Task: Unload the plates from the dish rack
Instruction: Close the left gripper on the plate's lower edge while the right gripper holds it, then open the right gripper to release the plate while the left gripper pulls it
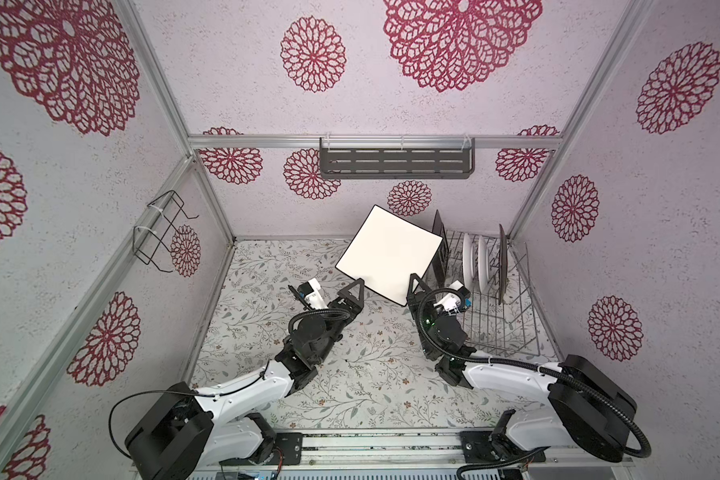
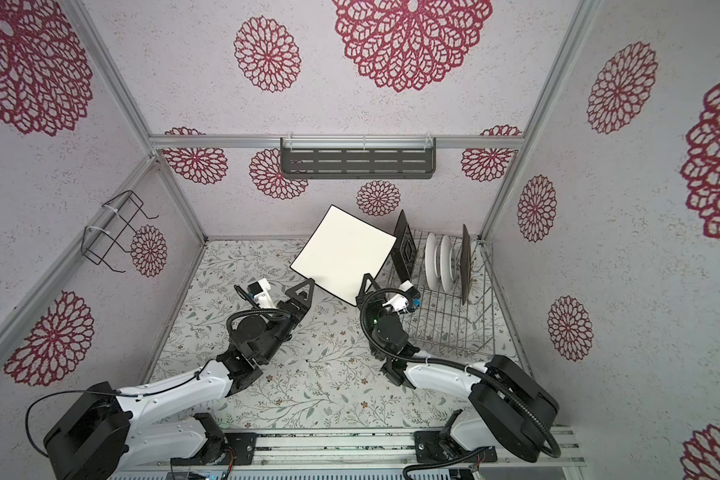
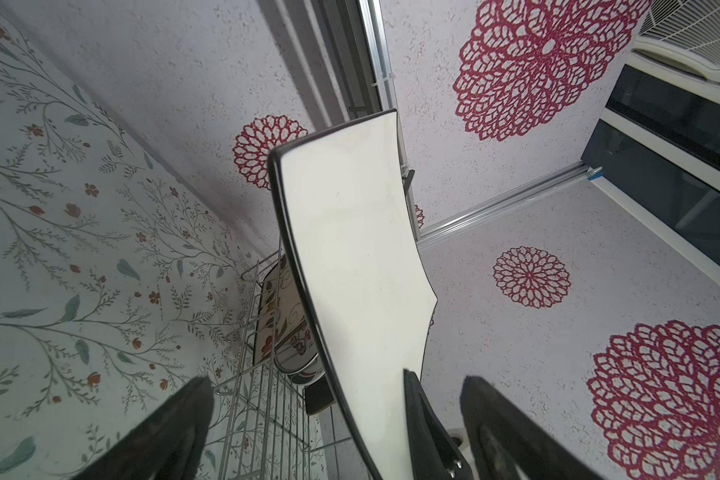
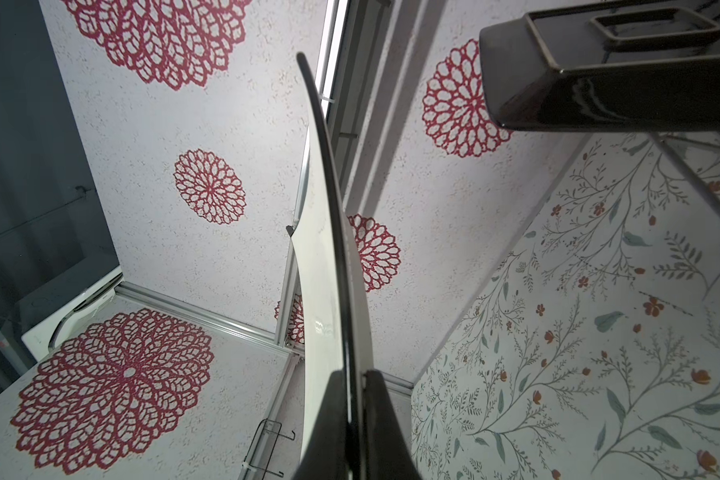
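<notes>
Because the white square plate (image 1: 387, 253), stiff, glossy and breakable, hangs mid-frame just left of the dish rack (image 1: 512, 328), pinched at one lower corner by my right tool (image 1: 413, 286), I'd close the wide-open left tool (image 1: 355, 290) on its near rim.

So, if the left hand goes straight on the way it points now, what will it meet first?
Most likely the white plate: its near edge sits right ahead, between the open fingers of the left hand, while the right hand holds it. Exact depth is unclear.
</notes>
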Available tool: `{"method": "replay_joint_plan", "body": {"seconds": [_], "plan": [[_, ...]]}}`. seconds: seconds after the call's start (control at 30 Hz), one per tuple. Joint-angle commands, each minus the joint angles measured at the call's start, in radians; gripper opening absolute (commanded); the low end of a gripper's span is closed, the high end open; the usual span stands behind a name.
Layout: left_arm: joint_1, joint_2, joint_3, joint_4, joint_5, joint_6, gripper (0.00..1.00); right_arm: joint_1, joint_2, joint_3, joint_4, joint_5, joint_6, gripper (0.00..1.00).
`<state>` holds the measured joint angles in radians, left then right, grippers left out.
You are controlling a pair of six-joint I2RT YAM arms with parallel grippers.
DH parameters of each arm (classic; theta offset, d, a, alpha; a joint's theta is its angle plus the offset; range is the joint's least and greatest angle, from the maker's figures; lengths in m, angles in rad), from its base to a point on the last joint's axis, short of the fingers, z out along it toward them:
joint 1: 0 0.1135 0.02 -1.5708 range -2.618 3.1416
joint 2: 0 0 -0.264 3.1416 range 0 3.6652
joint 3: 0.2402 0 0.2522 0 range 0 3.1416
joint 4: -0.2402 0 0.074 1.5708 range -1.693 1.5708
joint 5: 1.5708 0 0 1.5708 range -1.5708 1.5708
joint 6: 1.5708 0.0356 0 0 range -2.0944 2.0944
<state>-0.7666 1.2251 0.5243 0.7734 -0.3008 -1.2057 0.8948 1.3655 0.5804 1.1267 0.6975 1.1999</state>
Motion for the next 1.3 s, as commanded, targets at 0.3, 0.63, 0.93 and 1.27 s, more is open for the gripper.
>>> {"method": "replay_joint_plan", "body": {"seconds": [0.3, 0.63, 0.93, 1.27], "plan": [[0.053, 0.057, 0.08, 0.054, 0.064, -0.03, 0.94, 0.056, -0.033, 0.065, 0.321, 0.013, 0.065, 0.0], [0.053, 0.076, 0.08, 0.093, 0.128, -0.043, 0.87, 0.058, -0.017, 0.07, 0.346, 0.004, 0.091, 0.0], [0.054, 0.077, 0.078, 0.11, 0.13, -0.047, 0.63, 0.066, 0.042, 0.102, 0.364, -0.024, 0.131, 0.0], [0.073, 0.099, 0.069, 0.156, 0.14, -0.069, 0.44, 0.088, 0.074, 0.124, 0.37, -0.016, 0.129, 0.0]]}}
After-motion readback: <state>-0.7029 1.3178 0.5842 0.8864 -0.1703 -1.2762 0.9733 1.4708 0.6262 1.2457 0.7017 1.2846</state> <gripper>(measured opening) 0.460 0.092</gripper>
